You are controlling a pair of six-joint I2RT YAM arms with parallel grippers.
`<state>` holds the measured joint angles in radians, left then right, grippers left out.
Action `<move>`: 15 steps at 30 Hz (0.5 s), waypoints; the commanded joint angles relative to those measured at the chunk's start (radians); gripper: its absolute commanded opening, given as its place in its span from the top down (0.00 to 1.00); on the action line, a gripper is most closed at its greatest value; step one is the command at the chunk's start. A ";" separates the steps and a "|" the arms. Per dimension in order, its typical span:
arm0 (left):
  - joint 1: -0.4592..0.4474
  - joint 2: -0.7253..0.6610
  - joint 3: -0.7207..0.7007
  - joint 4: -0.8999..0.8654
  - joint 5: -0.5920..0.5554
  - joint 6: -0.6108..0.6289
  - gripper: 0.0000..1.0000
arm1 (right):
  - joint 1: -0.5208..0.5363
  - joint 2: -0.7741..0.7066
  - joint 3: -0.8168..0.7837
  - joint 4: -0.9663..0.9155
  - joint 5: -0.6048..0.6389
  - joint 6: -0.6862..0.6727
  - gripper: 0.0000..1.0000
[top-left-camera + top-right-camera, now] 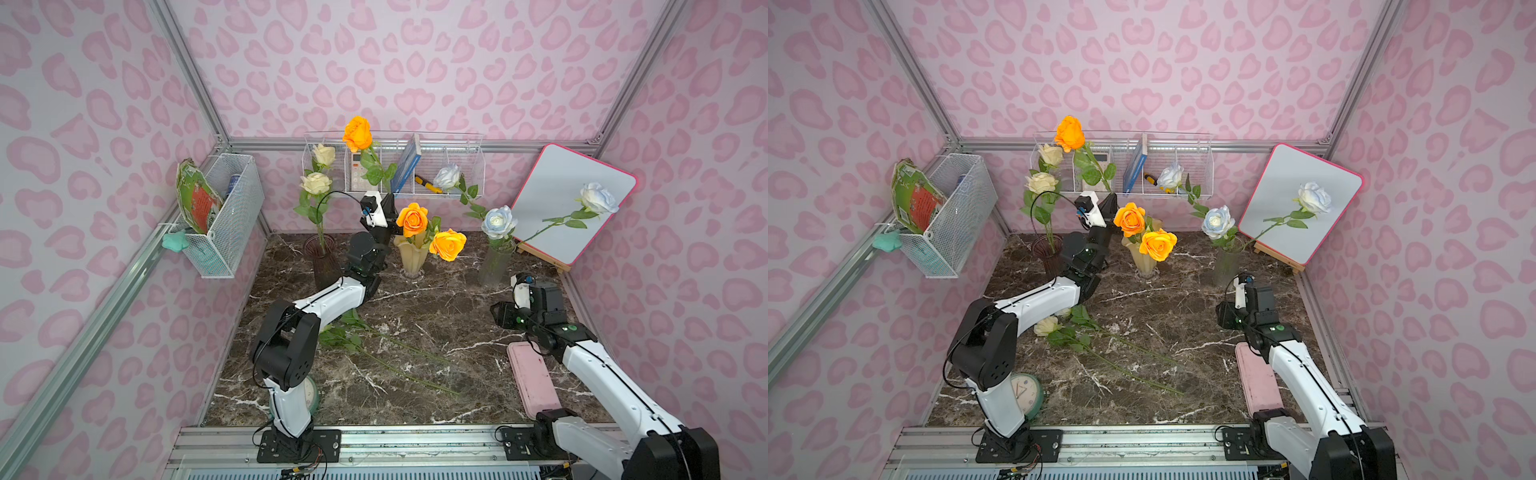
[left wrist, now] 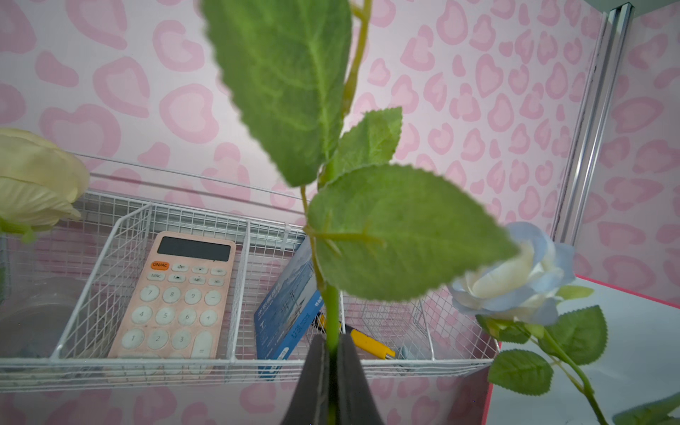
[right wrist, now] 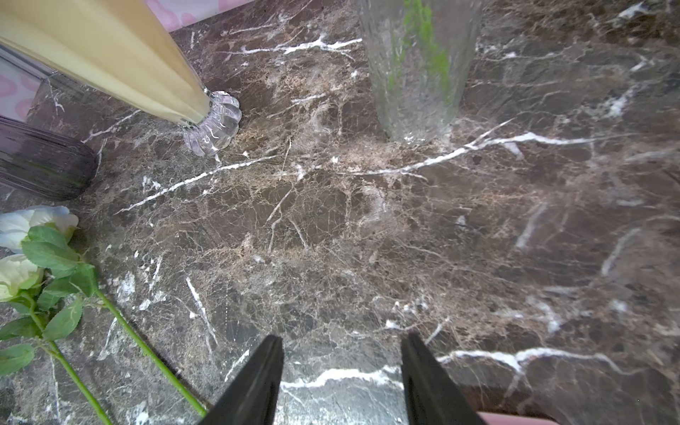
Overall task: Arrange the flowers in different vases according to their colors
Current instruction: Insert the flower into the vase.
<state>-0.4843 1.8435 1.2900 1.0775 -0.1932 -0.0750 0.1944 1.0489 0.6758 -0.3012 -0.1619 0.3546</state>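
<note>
Left gripper (image 2: 332, 353): I had it clamped on the green stem of the tall orange rose (image 1: 357, 133), far centre-left, left of the pale yellow wavy-rimmed vase (image 1: 412, 253).
Right gripper (image 3: 342, 371): I kept it empty, jaws apart, over the dark marble tabletop (image 3: 368, 235).

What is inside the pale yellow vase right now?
Two orange roses stand in the pale yellow vase; their stems inside are hidden by its opaque wall.

Open marble (image 1: 436, 316) mid-table, vases (image 1: 411, 257) crowding the back edge
</note>
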 commanded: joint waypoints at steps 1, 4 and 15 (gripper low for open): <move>-0.008 0.006 -0.004 -0.005 0.014 0.036 0.91 | 0.000 -0.008 -0.003 0.013 -0.001 -0.007 0.45; -0.015 0.007 -0.017 -0.004 0.014 0.049 0.76 | 0.000 -0.012 -0.003 0.011 -0.001 -0.006 0.45; -0.026 -0.020 -0.038 -0.053 0.007 0.060 0.64 | 0.000 -0.018 -0.005 0.012 -0.002 -0.003 0.45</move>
<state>-0.5083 1.8416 1.2503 1.0389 -0.1894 -0.0231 0.1944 1.0348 0.6724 -0.3012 -0.1619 0.3546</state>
